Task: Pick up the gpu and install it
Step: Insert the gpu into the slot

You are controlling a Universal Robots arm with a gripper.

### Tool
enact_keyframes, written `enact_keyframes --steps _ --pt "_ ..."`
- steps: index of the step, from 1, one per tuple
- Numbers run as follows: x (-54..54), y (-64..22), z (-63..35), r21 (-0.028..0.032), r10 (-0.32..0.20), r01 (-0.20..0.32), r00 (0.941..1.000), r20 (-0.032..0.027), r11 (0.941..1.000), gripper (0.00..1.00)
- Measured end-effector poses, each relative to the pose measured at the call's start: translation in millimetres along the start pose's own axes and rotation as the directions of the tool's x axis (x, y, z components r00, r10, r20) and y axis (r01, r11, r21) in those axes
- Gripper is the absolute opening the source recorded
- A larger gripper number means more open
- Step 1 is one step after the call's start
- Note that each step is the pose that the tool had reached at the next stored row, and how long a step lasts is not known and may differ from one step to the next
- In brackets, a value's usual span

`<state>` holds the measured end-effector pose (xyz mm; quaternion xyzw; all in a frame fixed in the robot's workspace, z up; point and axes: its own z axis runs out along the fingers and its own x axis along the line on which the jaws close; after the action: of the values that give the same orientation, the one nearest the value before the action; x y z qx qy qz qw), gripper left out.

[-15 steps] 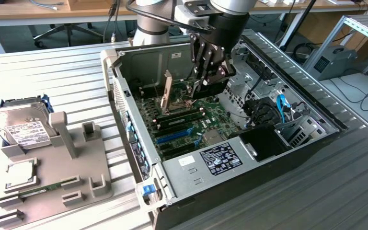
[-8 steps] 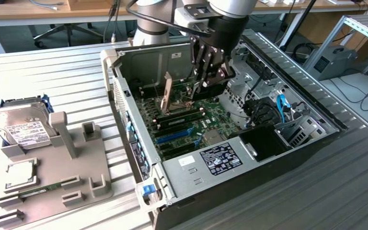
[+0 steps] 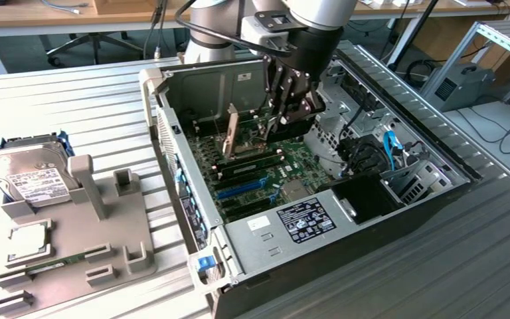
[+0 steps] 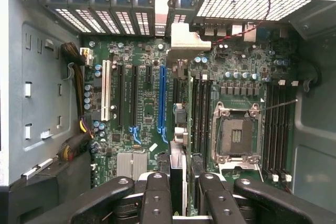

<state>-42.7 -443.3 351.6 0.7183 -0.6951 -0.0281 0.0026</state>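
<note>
gpu (image 3: 231, 133) edge-on, upright, held by gripper (image 3: 283, 119) above motherboard (image 3: 264, 176).

A ribbed grey metal bench (image 3: 78, 100) fills the foreground; behind it stand a long wooden desk (image 3: 69, 16), dark floor and an aluminium-profile frame (image 3: 494, 40).

We see even, bright overhead light in the exterior view, with soft, short shadows beside the grey holder (image 3: 78, 246). Inside the case (image 3: 237, 86) it turns dimmer, and the gripper (image 3: 292, 109) reads as a dark mass. In the wrist view the motherboard (image 4: 142, 103) is fairly sharp, the fingers (image 4: 157, 198) too, and the vent grille (image 4: 247, 1) glares pale.
</note>
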Motion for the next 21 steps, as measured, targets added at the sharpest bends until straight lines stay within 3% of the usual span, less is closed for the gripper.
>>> enact_keyframes --steps 21 --pt "2.5 15.1 14.2 0.0005 0.013 -0.013 0.9999 0.0001 0.9999 0.26"
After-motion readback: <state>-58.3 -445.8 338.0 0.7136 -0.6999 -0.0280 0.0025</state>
